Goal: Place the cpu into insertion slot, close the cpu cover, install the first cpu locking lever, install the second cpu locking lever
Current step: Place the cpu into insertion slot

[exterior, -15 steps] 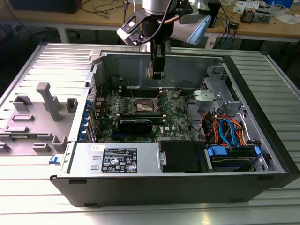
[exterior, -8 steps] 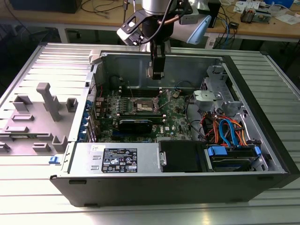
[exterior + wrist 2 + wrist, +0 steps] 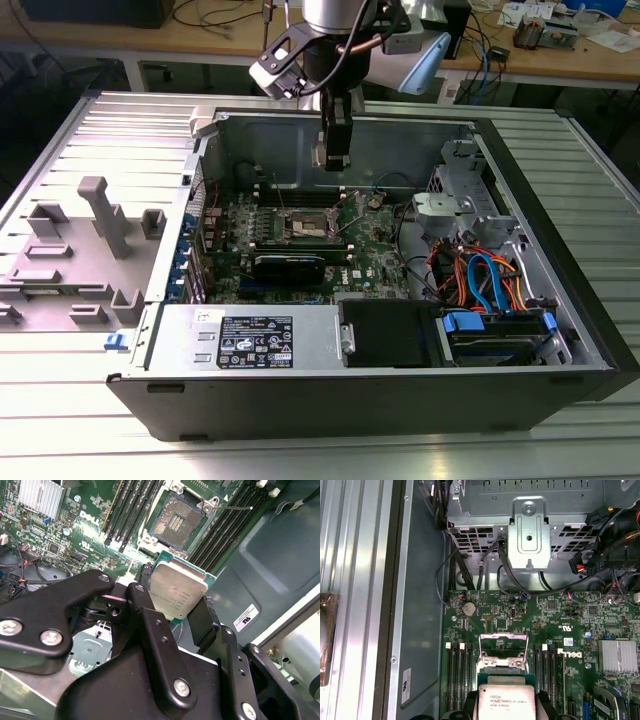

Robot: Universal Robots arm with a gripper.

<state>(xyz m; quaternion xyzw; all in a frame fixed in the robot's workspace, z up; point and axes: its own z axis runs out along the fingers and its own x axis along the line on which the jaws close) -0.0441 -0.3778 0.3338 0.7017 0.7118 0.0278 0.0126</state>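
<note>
Aloft, gripper [image 3: 175, 600] clamped on cpu [image 3: 179, 587], insertion slot [image 3: 176, 521] open below, memory slots [image 3: 129, 505] flanking

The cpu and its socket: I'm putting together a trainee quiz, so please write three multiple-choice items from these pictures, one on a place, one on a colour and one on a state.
1. Where is the cpu?
A. Seated in the socket
B. Held in the gripper, over the motherboard
C. On the table outside the case

2. What colour is the motherboard?
A. Blue
B. Red
C. Green

3. What state is the insertion slot in?
A. Empty, contacts exposed
B. Holding a chip
C. Buried under a heatsink

Answers:
1. B: the second wrist view shows the black fingers clamping the chip's edges.
2. C: the board is green in both wrist views.
3. A: its dark contact field lies bare in the second wrist view.
</note>
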